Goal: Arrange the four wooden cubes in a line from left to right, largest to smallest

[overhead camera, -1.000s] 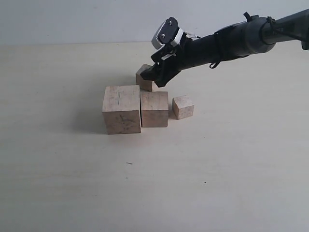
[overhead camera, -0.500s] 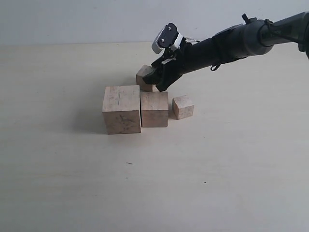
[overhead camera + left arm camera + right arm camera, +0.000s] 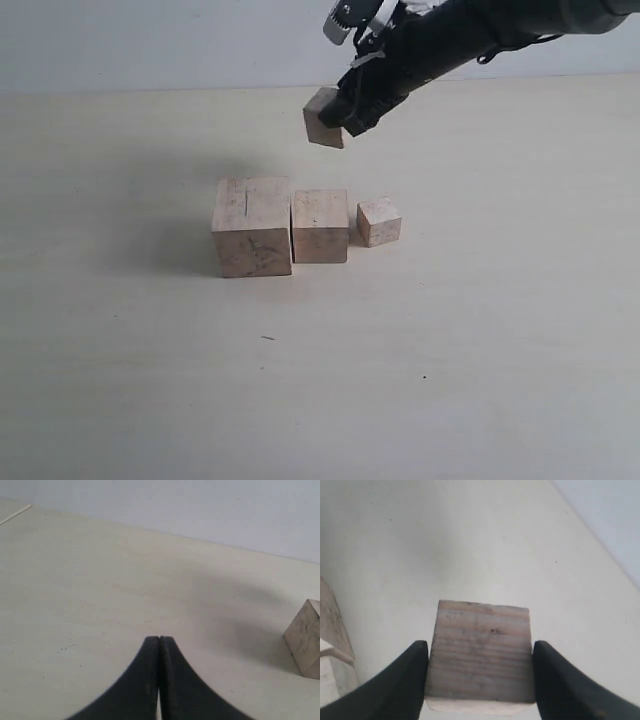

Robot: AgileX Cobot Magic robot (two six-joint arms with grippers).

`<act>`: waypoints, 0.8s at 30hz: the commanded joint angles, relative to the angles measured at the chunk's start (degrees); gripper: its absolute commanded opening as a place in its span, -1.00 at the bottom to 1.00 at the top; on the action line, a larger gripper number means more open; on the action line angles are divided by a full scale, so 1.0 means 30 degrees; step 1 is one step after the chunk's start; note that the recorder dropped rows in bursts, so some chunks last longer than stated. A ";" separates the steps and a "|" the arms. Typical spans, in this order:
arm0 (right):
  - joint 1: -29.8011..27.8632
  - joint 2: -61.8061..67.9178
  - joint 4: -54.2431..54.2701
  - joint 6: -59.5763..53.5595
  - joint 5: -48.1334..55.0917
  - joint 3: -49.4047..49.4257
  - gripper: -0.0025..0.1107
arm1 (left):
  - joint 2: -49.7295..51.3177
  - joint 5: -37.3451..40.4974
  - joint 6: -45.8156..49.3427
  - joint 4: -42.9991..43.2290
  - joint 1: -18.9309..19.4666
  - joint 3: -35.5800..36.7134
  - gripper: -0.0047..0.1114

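right claw point(image 3: 345, 112) is clamped on the held cube point(image 3: 323, 117), airborne above the table point(image 3: 450, 350), behind the row. cube hangs tilted in the exterior view, one corner down

right wrist view: fingers point(image 3: 405, 680) sit on two opposite side faces, cube fills the gap, grain face toward the camera. looks square in the grip, no visible skew

left claw point(image 3: 159, 647) is closed on nothing, over the table. one cube sits at the edge of its view, can't tell which

row on the table: largest cube point(image 3: 251, 225) far left, second cube point(image 3: 320, 225) touching it on the right, smallest cube point(image 3: 379, 221) just beside that with a thin gap. held cube reads as third in size, so my guess is it belongs between second and smallest. no room there as things lie, so smallest likely needs shifting right first

handling, judged:
- bare wood, rigid, light, won't deform or break
- flat parallel faces and a matte surface, so friction should be fine with a moderate squeeze
- best hold is the one it has: opposite faces, centred, off the edges and corners, else it can pivot
- tilt wants levelling before set-down or it lands on an edge and tips

markings: no brand, label or readable text anywhere. largest cube has a dark crack on top and faint dark marks on its front face, not legible as writing
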 commanded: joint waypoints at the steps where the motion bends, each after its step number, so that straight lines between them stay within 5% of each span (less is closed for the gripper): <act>1: 0.0006 -0.0285 -0.4373 0.5604 0.0342 0.0038 -0.96 | -0.0110 -0.0128 -0.0041 -0.0054 -0.0086 0.0000 -0.92; 10: 0.0006 0.0280 -0.5579 0.8580 0.1327 0.0038 -0.96 | -0.0110 -0.0128 -0.0041 -0.0054 -0.0086 0.0000 -0.92; 17: 0.0006 0.0280 -0.9782 1.3453 0.3469 0.0038 -0.96 | -0.0110 -0.0128 -0.0041 -0.0054 -0.0086 0.0000 -0.92; 24: 0.0006 0.0280 -1.0231 1.3833 0.6887 0.0038 -0.96 | -0.0110 -0.0128 -0.0041 -0.0054 -0.0086 0.0000 -0.92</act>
